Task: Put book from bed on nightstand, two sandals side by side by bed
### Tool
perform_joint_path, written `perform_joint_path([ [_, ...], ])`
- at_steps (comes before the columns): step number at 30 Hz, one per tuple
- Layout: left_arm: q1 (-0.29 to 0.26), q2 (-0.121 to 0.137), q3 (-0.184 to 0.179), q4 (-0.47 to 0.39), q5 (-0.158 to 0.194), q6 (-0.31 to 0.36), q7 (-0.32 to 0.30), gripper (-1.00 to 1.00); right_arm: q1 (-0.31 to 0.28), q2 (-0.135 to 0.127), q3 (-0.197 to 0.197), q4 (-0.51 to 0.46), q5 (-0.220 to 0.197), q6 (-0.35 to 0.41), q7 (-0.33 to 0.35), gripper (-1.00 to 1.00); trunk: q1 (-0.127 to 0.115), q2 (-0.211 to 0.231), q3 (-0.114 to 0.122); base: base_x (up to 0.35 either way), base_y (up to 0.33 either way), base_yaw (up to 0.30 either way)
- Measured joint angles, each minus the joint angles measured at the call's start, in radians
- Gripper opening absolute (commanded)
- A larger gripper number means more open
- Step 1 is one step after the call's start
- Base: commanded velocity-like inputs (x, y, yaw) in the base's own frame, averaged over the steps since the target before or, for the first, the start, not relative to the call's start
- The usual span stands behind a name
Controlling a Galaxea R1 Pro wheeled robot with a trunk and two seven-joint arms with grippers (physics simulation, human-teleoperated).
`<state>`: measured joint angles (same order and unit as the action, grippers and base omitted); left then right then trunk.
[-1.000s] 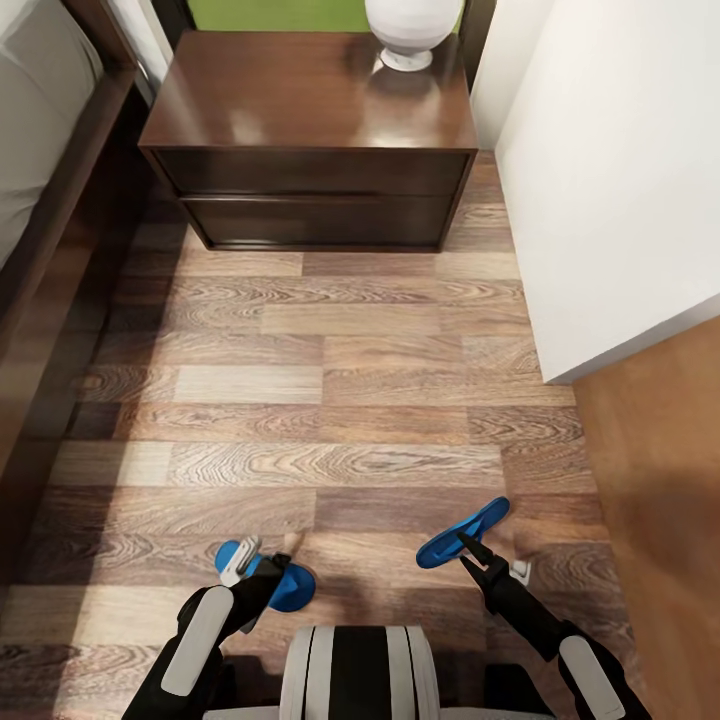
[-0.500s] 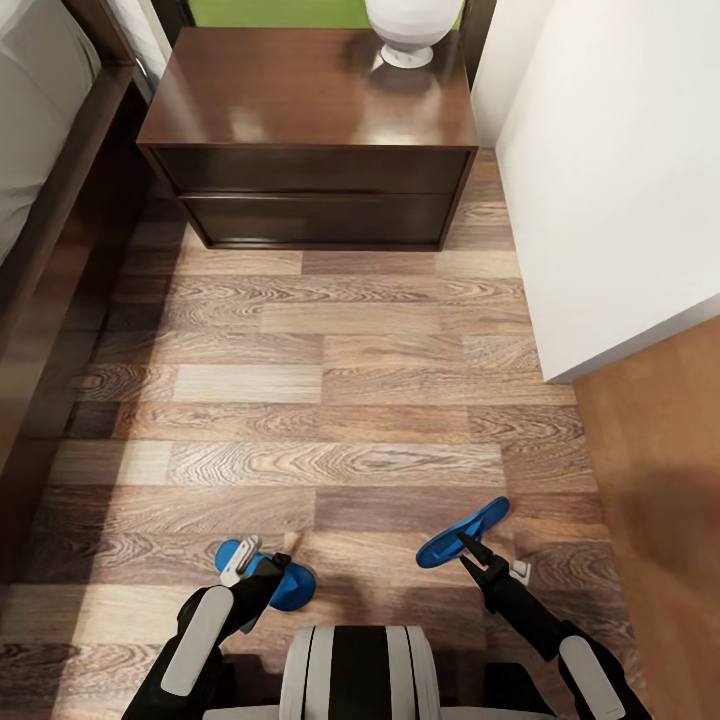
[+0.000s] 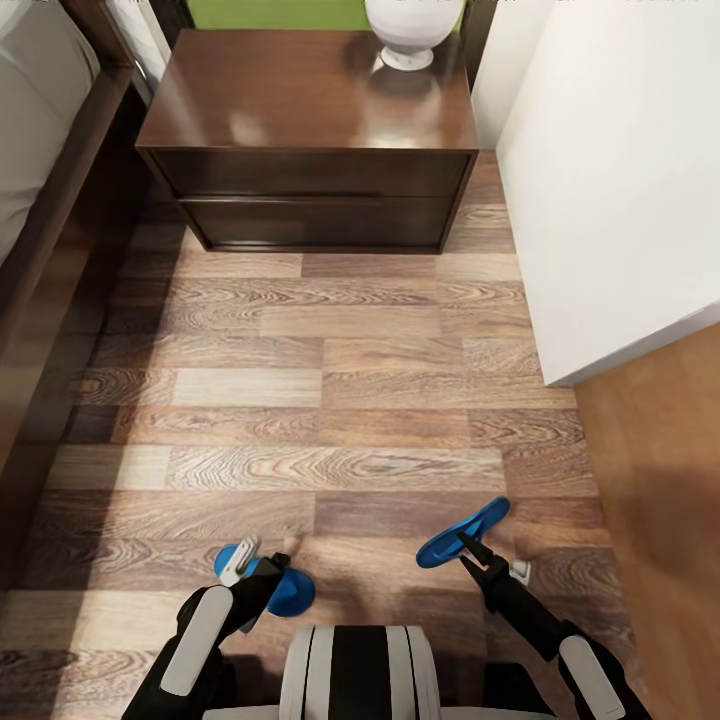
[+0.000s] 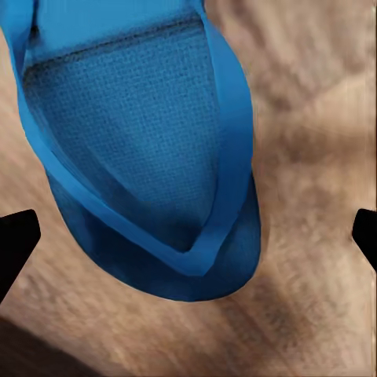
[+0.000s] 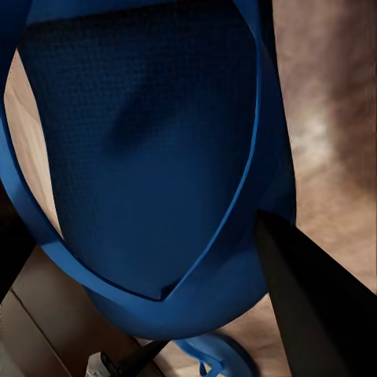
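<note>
Two bright-blue sandals are low in the head view, in front of my base. The left sandal (image 3: 292, 592) (image 4: 141, 157) lies flat on the wood floor. My left gripper (image 3: 262, 572) (image 4: 188, 236) hangs over its toe end, open, fingertips spread wider than the sole. The right sandal (image 3: 470, 525) (image 5: 149, 157) is tilted and lifted off the floor, with my right gripper's fingers apart, one on each side of its toe end. The bed (image 3: 55, 210) runs along the left edge. The nightstand (image 3: 310, 100) stands at the far end. The book is out of view.
A white lamp base (image 3: 408, 28) sits on the nightstand's back right corner. A white wall (image 3: 620, 170) juts in on the right, its corner near mid-height, with orange-brown flooring (image 3: 660, 480) beyond it. Wood-plank floor (image 3: 330, 400) stretches from me to the nightstand.
The left sandal and my left gripper sit very slightly lower in the view than a second ago. The right arm and its sandal have not moved.
</note>
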<state>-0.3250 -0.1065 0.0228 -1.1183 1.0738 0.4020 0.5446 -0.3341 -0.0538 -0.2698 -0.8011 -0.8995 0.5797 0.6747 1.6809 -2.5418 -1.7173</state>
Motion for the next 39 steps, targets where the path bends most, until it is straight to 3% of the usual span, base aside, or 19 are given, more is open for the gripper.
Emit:
perform_joint_path([
  [25, 0.0, -0.002, -0.001, 0.001, 0.0, 0.0, 0.0, 1.0, 0.0, 0.003, 0.0, -0.004, -0.001, 0.0, 0.009, -1.0, 0.0, 0.0, 0.0, 0.009, 0.0, 0.0],
  [29, 0.001, -0.002, -0.001, 0.002, 0.0, 0.0, 0.0, 1.0, 0.0, -0.002, 0.001, -0.131, -0.015, 0.004, 0.048, -1.0, 0.0, 0.0, 0.0, 0.0, 0.0, 0.0],
  [39, 0.001, -0.002, -0.002, 0.002, 0.0, 0.0, 0.0, 1.0, 0.0, -0.003, -0.002, -0.157, -0.015, 0.003, 0.054, -1.0, 0.0, 0.0, 0.0, 0.0, 0.0, 0.0],
])
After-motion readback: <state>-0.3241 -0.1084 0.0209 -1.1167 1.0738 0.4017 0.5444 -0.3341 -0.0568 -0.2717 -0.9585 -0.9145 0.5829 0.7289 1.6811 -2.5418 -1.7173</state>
